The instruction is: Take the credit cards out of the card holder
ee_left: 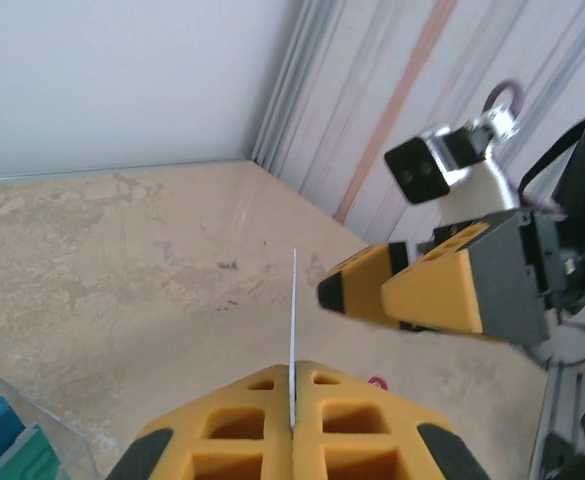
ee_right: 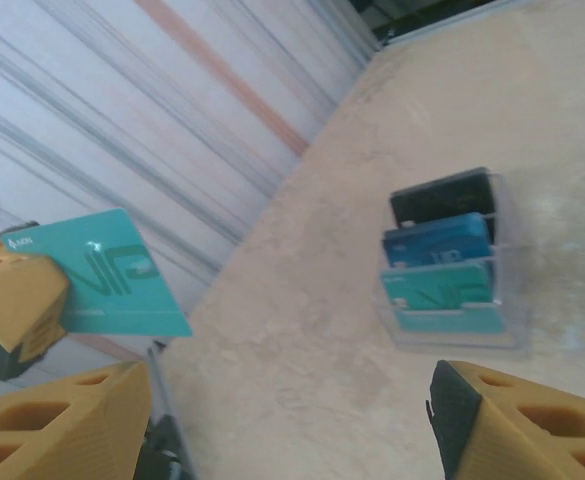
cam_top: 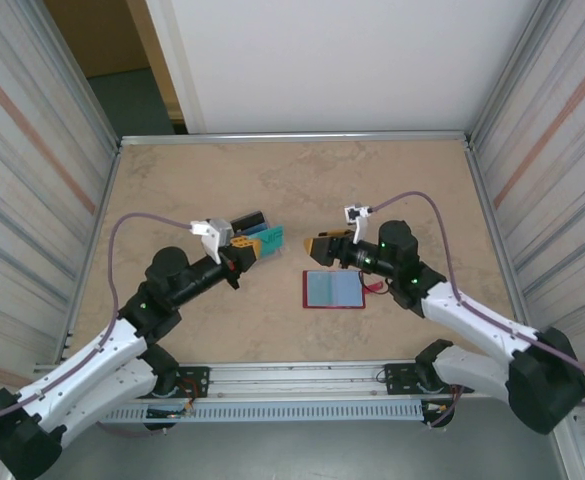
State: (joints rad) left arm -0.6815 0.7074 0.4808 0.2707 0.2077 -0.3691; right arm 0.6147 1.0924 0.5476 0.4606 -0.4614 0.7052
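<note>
The card holder [cam_top: 333, 289] lies open on the table, dark red with pale blue-grey panels facing up, just in front of my right gripper [cam_top: 322, 248]. My left gripper [cam_top: 254, 246] is shut on a teal credit card [cam_top: 272, 240] and holds it in the air, a short gap from the right gripper. The left wrist view shows that card [ee_left: 294, 320] edge-on, pinched between the left gripper's [ee_left: 294, 378] yellow fingers. In the right wrist view the teal card [ee_right: 112, 275] hangs at the left, and my right gripper [ee_right: 292, 430] stands open with nothing between its fingers.
A clear plastic stand [ee_right: 452, 262] holds a black, a blue and a teal card upright; it sits behind the left gripper [cam_top: 249, 221]. Corrugated metal walls close in both sides of the table. The right gripper's yellow fingers [ee_left: 412, 290] hover close ahead of the held card.
</note>
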